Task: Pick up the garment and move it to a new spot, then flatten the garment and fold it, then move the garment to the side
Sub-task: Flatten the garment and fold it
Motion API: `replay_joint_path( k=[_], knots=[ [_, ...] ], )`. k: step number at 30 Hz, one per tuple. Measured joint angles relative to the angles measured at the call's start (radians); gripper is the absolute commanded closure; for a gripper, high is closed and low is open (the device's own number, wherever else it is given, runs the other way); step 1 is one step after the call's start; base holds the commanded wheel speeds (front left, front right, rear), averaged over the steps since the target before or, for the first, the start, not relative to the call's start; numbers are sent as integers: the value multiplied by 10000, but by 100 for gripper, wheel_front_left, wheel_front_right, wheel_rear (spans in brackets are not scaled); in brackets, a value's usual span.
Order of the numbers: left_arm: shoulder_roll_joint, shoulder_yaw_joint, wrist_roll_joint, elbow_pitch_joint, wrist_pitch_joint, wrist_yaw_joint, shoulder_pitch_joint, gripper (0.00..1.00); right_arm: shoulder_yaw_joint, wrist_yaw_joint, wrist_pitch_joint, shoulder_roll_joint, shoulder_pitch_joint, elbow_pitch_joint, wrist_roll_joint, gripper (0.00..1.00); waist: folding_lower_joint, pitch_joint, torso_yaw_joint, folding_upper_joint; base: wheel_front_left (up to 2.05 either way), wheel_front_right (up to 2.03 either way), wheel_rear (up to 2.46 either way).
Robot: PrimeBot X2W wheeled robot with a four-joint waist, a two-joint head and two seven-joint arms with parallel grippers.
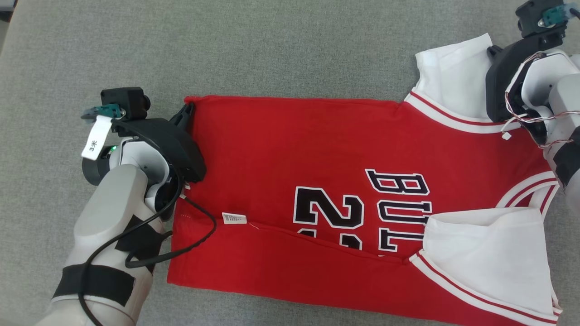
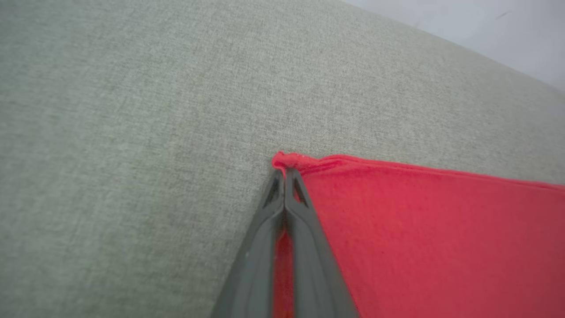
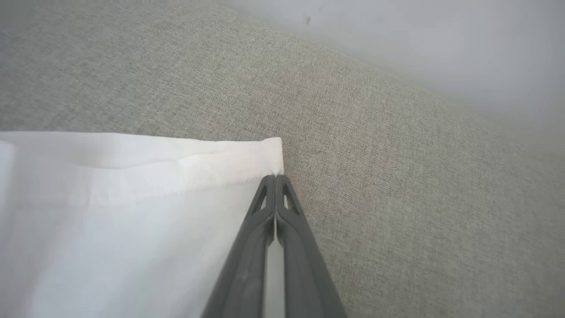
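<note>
A red basketball jersey (image 1: 290, 154) with white sleeves and black lettering lies across the grey surface, its near long edge folded over the body. My left gripper (image 1: 186, 113) sits at the jersey's far left hem corner. In the left wrist view the left gripper (image 2: 284, 174) is shut, with the red corner (image 2: 289, 160) pinched between its tips. My right gripper is at the far white sleeve (image 1: 453, 77), its fingertips showing just past the wrist in the head view. In the right wrist view the right gripper (image 3: 275, 179) is shut on the white sleeve's corner (image 3: 269, 154).
The grey fabric tabletop (image 1: 272, 45) stretches beyond the jersey on the far side and to the left. A second white sleeve (image 1: 489, 253) lies folded at the near right. A pale floor (image 3: 441, 44) shows past the table's edge in the wrist views.
</note>
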Motion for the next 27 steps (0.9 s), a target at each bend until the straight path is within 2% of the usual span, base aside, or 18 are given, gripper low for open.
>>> replay_joint_path(
  k=[17,27],
  knots=[
    [150,-286,73,518,-1164,-15,-9,100,-272,255,-2186,35,12,374,259,100,0,-770,-196,0,0,0,0],
    [343,-439,92,623,-2057,-17,163,100,-378,259,-3661,136,601,332,773,100,-1,-1517,-427,0,0,0,0]
  ],
)
